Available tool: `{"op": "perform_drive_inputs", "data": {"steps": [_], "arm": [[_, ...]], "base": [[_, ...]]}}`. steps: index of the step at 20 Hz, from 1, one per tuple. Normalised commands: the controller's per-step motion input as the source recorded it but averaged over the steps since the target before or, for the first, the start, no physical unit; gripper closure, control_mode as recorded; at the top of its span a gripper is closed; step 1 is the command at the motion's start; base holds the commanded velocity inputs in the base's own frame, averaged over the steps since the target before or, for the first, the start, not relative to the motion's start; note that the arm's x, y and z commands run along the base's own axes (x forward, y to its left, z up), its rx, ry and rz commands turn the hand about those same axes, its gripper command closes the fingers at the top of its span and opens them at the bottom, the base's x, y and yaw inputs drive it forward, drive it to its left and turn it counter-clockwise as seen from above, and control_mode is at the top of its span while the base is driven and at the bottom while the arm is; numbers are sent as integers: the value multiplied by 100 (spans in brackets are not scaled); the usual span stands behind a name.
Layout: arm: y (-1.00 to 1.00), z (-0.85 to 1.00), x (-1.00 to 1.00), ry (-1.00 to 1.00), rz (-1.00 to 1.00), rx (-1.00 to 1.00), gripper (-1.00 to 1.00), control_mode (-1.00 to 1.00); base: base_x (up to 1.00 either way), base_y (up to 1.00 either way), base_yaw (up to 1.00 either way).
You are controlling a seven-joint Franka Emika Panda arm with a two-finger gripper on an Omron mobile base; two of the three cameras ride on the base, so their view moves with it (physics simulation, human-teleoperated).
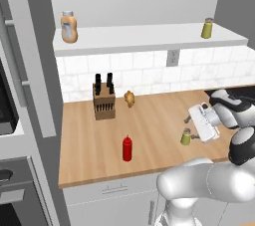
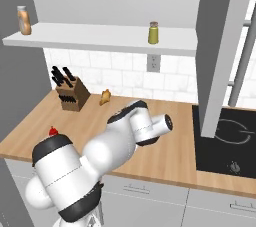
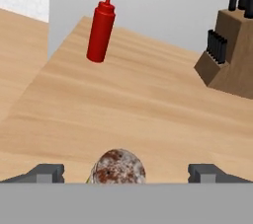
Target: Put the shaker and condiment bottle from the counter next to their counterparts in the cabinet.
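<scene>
Shaker [image 1: 186,137]: upright on the counter [image 1: 149,120], right-front area, well apart from the condiment bottle [image 1: 127,149]. In hand view its speckled reddish-brown and white cap [image 3: 118,167] sits centred between the finger tips.
Handling, shaker: looks small, rigid, light; smooth round body, so it may slip or tip if you nudge it off-centre. Take it on the olive body below the cap, jaws square across the widest part.
Handling, bottle: slim, tall, prob. light plastic w/ some give; tips easily. Grip mid-body, not the nozzle.
Gripper [image 3: 126,172]: jaws spread wide, nothing held; finger tips either side of the cap, no contact seen.
Arm pose: reaches fwd-right, low over the counter, wrist bent so the hand [image 1: 204,122] lies near level, pointing left at the shaker, just beside it.
Cabinet [image 1: 149,38]: twin shaker [image 1: 207,28] at right end, orange bottle [image 1: 69,27] at left end; both upright.
Other: knife block [image 1: 104,99] and small tan lump [image 1: 130,98] near the back tiles, away from your approach.
Step, judged: pre-grasp on shaker; you haven't closed yet.
</scene>
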Motion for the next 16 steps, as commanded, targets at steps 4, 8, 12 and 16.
{"op": "perform_drive_inputs", "data": {"steps": [4, 8, 12, 16], "arm": [[0, -15, 1, 0, 0, 0, -100, -100], [0, -23, 1, 0, 0, 0, -100, -100], [0, -26, 6, 0, 0, 0, -100, -100], [4, -27, 7, 0, 0, 0, 100, -100]], "base": [[0, 0, 0], [0, 0, 0], [0, 0, 0], [0, 0, 0]]}}
